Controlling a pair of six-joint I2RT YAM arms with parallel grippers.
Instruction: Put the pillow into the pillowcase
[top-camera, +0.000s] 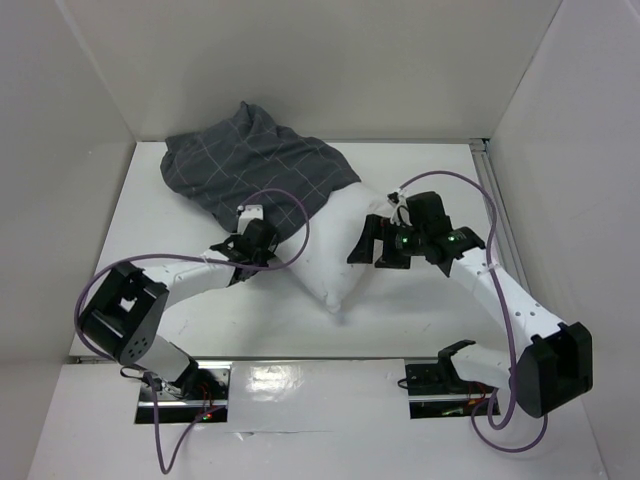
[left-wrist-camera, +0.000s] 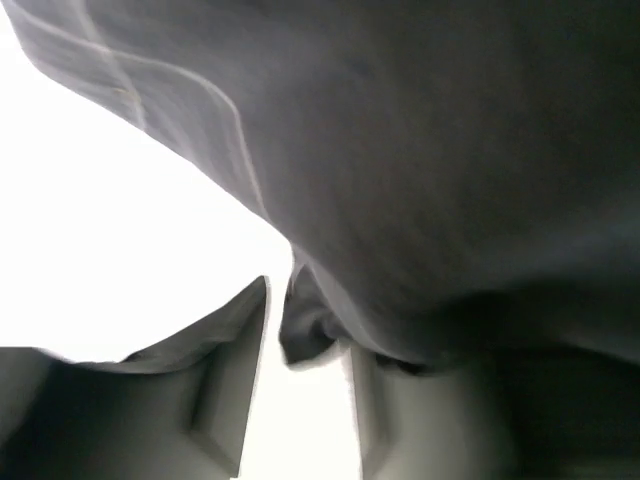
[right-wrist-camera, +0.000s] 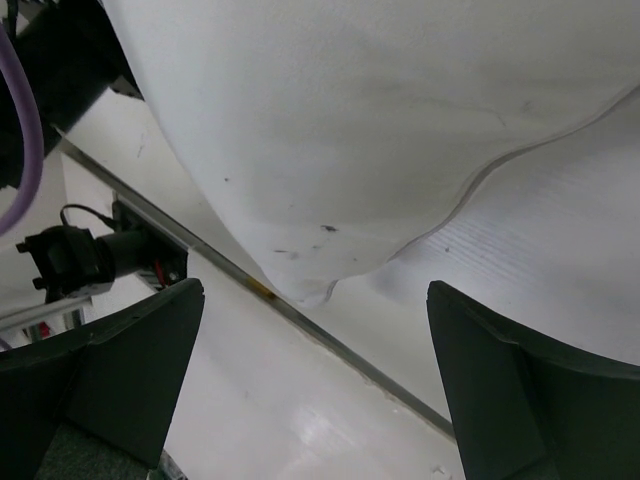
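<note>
White walls (top-camera: 350, 60) box in a white table (top-camera: 420, 320), seemingly railed along its right edge.

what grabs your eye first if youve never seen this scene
A dark charcoal-grey checked cloth pillowcase lies rumpled at the far left of the white table, overlapping a plain white soft pillow that spreads toward the centre. The left gripper is closing on a fold of the grey cloth, while the right gripper hangs open over the pillow's right side.

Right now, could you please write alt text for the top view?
A white pillow lies partly covered by a grey checked pillowcase. The left hand is closing on the pillowcase edge; the right hand is open at the pillow.
</note>
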